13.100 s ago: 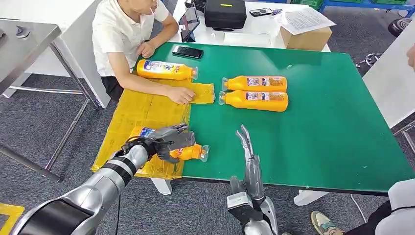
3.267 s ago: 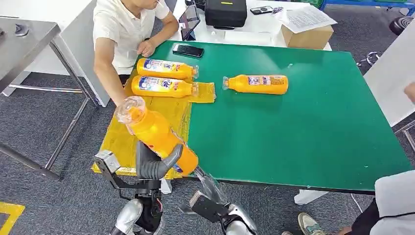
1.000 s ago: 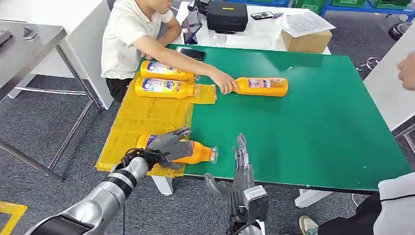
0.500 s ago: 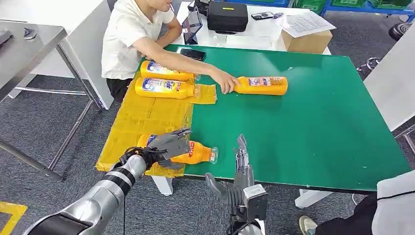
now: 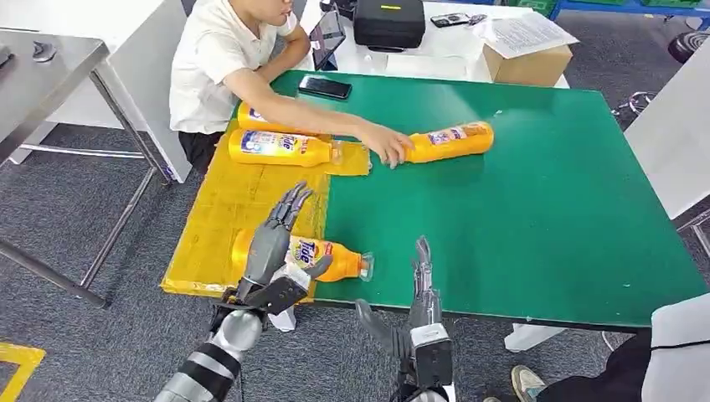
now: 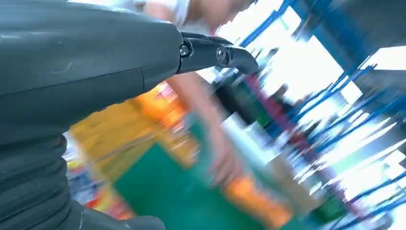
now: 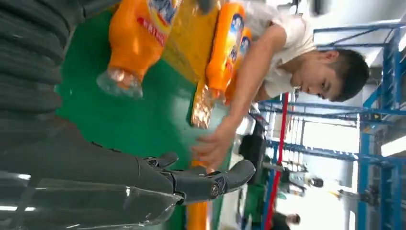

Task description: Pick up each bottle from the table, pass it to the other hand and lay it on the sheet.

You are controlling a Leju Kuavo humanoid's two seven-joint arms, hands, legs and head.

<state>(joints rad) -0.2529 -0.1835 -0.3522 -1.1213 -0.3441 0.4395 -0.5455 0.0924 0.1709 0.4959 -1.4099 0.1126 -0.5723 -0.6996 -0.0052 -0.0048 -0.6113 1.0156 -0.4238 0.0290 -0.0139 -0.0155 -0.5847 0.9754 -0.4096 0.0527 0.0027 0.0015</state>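
Your robot's left hand (image 5: 276, 243) is standing released above the near bottle (image 5: 322, 259), fingers spread and pointing away from the robot, grasping nothing. That bottle is lying on its side at the near edge of the yellow sheet (image 5: 243, 201), its body on the sheet and its clear cap end reaching onto the green table (image 5: 519, 218). Your right hand (image 5: 416, 314) is hovering at the table's near edge, just beside the cap end, fingers straight and apart, holding nothing. Farther out, two bottles (image 5: 280, 146) are lying side by side at the sheet's far end. A seated person is reaching an arm (image 5: 310, 115) across them, the hand (image 5: 387, 144) touching the neck end of a fourth bottle (image 5: 450, 141), which is lying tilted on the bare table. Beyond, a black phone (image 5: 324, 87) is resting near the table's far edge.
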